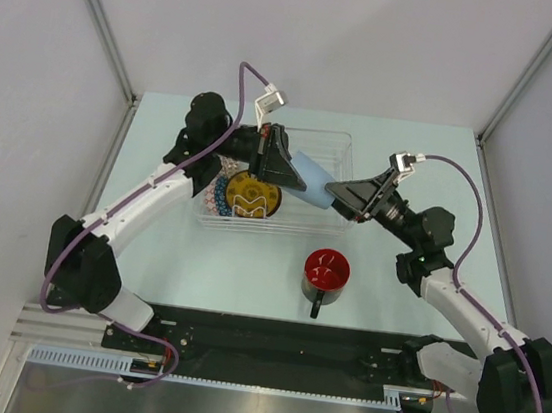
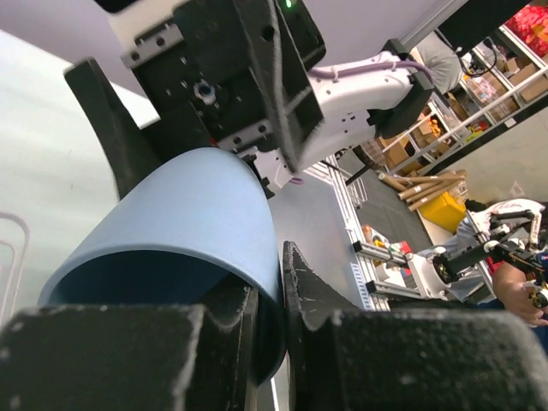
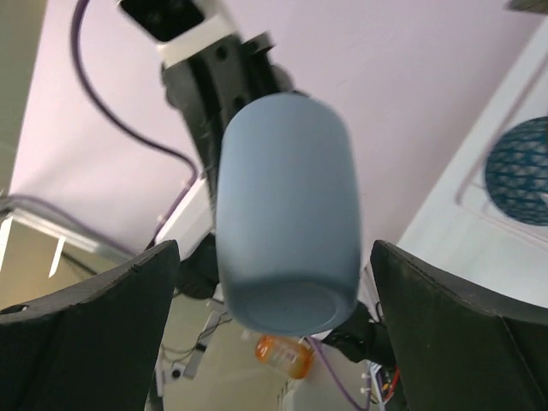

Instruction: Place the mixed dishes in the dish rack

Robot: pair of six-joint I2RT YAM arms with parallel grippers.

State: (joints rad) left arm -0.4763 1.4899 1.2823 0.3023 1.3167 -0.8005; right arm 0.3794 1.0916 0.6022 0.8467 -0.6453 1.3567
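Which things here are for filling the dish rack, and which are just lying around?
For the job: dish rack, round plate, patterned bowl, red mug, light-blue cup in the left hand.
Just lying about: orange container, shelf boxes, both in the background.

One each: red mug [image 1: 326, 271], blue cup [image 1: 311, 182], plate [image 1: 252, 196], bowl [image 1: 219, 197], rack [image 1: 331, 139].

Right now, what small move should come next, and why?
Probably close the right gripper. Its fingers are open either side of the blue cup, while the left gripper pinches the rim over the rack, so the left could then let go.
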